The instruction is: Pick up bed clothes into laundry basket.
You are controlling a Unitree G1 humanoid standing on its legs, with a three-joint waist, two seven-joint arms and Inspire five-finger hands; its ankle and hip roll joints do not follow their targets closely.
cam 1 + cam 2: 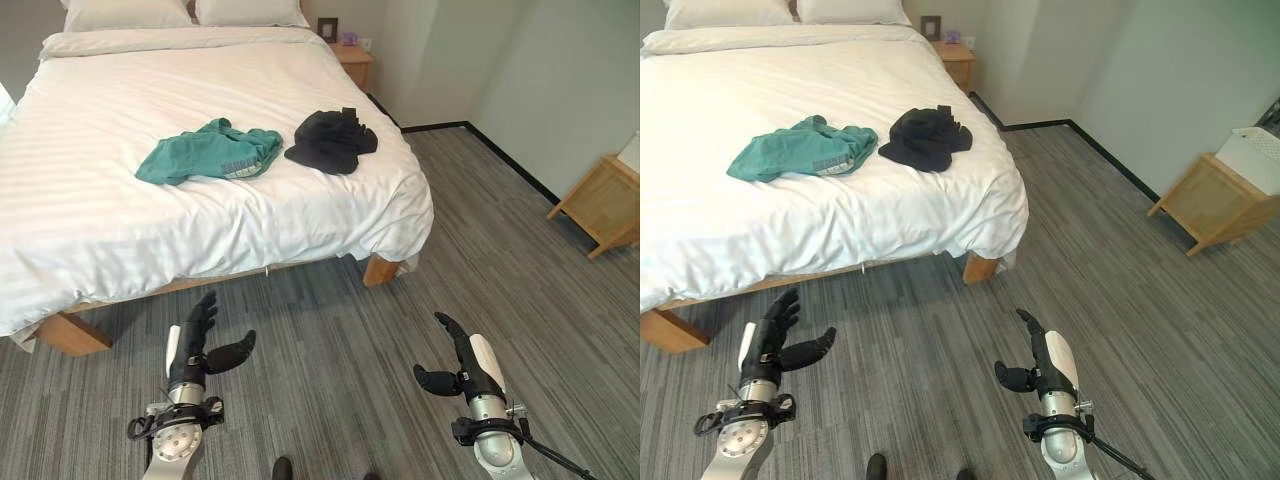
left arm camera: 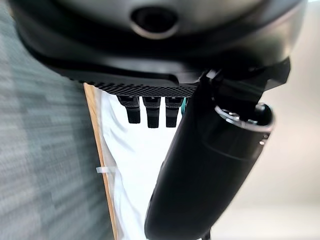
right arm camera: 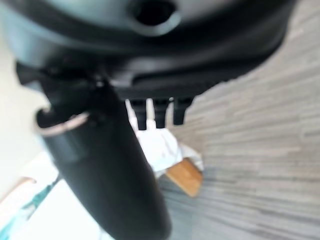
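1. Wide bed with white striped duvet and light wooden legs (image 1: 200, 215): occupied the upper left of the head views, foot edge facing the robot. Two white pillows (image 1: 190, 12) lay at the far head end.
2. Grey striped carpet floor (image 1: 340, 340): ran from under the bed to the walls; both hands hung above it, well short of the bed.
3. Low light wooden cabinet (image 1: 1210, 200): stood by the right-hand wall, well apart from the bed, with a white perforated box-like item (image 1: 1255, 155) on top; could not tell what the item was.
4. Small wooden bedside table (image 1: 352, 62): stood just beside the far right corner of the bed, carrying a dark frame and a small purple object.
5. Crumpled teal-green garment (image 1: 210, 152): lay on the duvet near the middle, toward the foot edge, untouched.
6. Bunched black garment (image 1: 330, 140): lay on the duvet just to the right of the teal one, near but apart from it, untouched.
7. Left hand (image 1: 195, 345): hung over the carpet at lower left, fingers straight and pointing at the bed, thumb spread sideways, holding nothing.
8. Right hand (image 1: 465, 368): hung over the carpet at lower right, fingers extended, thumb out toward the centre, holding nothing.
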